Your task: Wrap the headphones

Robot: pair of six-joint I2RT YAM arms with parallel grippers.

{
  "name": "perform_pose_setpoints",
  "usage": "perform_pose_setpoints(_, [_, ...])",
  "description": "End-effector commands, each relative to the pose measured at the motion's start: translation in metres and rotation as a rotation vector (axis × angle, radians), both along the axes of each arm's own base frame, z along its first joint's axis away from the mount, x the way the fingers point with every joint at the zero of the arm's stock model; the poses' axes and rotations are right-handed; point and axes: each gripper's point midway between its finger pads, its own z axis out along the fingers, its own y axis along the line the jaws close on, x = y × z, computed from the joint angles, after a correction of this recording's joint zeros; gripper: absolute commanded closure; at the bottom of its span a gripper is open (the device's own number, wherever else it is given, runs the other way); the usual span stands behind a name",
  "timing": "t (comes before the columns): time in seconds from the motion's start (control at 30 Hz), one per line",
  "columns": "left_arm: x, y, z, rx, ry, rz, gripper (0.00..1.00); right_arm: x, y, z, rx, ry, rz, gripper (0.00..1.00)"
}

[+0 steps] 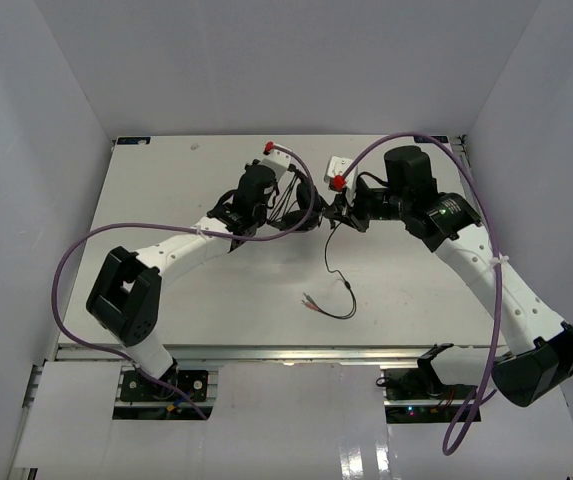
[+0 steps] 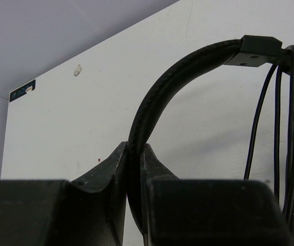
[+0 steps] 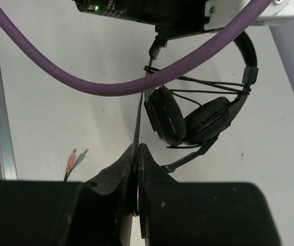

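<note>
Toward the far middle of the worktop [image 1: 166, 180], my left tool [image 2: 135, 154] is clamped on the headband [image 2: 167, 87] of the headphones [image 3: 198, 120]. My right tool [image 3: 138, 154], just beside them, is pinched together on their thin black cord [image 3: 139, 118]. Several turns of the cord cross the headphones just above the two earcups [image 3: 164, 115], and its loose end trails to the near side, where the plugs [image 1: 311, 300] lie on the worktop.
</note>
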Motion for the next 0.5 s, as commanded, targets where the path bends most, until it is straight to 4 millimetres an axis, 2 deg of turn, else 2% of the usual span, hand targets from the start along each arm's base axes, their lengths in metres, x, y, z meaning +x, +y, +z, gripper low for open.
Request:
perform_pose_setpoints(0.0, [0.007, 0.017, 0.024, 0.010, -0.038, 0.082, 1.00, -0.001, -0.005, 0.017, 0.044, -0.054, -0.025, 0.92])
perform_pose_setpoints(0.1, [-0.001, 0.020, 0.026, 0.020, -0.037, 0.048, 1.00, 0.031, -0.037, 0.021, -0.058, -0.201, -0.222, 0.92])
perform_pose_setpoints(0.23, [-0.019, 0.022, 0.021, 0.019, -0.039, -0.021, 1.00, 0.061, -0.069, 0.026, -0.114, -0.289, -0.374, 0.92])
perform_pose_setpoints(0.33, [-0.029, 0.021, 0.014, 0.014, -0.029, -0.075, 1.00, 0.071, -0.072, 0.027, -0.123, -0.328, -0.385, 0.92])
perform_pose_setpoints(0.47, [-0.044, 0.006, 0.017, -0.022, -0.011, -0.207, 1.00, 0.090, -0.067, 0.020, -0.145, -0.369, -0.369, 0.92])
